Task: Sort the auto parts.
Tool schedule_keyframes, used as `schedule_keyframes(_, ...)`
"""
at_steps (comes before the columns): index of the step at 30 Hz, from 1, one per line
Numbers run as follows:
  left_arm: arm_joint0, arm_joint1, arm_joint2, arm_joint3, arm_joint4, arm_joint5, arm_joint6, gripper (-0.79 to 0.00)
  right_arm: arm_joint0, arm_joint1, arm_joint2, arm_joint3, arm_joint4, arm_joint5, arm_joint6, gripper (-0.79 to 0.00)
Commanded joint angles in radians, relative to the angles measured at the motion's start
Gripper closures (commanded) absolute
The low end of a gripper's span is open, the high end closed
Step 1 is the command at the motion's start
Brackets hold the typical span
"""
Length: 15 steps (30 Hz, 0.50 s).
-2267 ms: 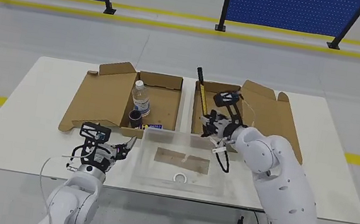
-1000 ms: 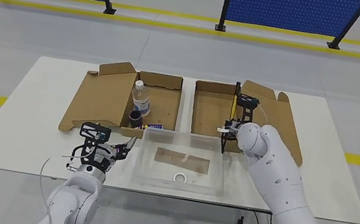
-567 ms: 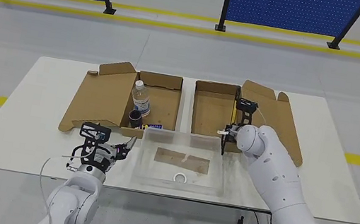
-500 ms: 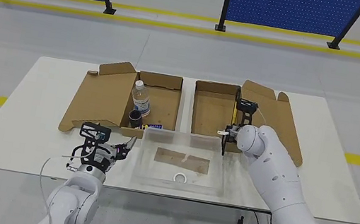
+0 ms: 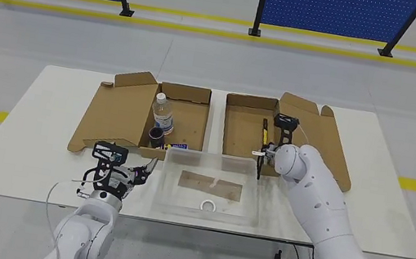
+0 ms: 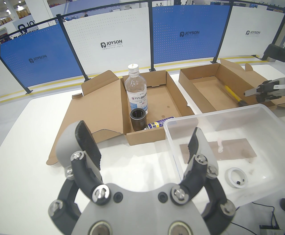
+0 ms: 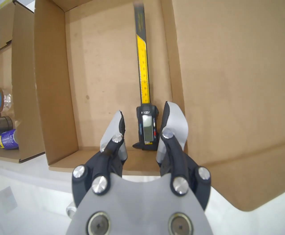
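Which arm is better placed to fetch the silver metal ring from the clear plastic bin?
Left, probably: left hand is open beside the bin, near the ring; right hand hovers over a cardboard box.

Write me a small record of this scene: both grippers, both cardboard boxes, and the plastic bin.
left gripper: open, over the white table, beside the clear plastic bin
right gripper: open, straddling the yellow-and-black digital caliper
caliper place: flat in the right brown cardboard box, along one side wall
left brown cardboard box: clear bottle, black cylinder, blue spray can
bin contents: silver metal ring, flat brown sheet
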Motion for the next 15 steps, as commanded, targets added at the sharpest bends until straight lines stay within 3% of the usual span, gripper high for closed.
schedule_keyframes(1,0.000,0.000,0.000,0.000,0.000,0.000,0.000,-0.785,-0.006,0.001,0.003,-0.016,-0.006,0.001,0.003,-0.256)
schedule_keyframes(7,0.000,0.000,0.000,0.000,0.000,0.000,0.000,-0.785,-0.029,0.011,0.004,-0.136,-0.077,-0.008,0.026,-0.231)
schedule_keyframes(15,0.000,0.000,0.000,0.000,0.000,0.000,0.000,-0.785,-0.115,0.049,0.034,-0.487,-0.263,-0.065,0.176,-0.203)
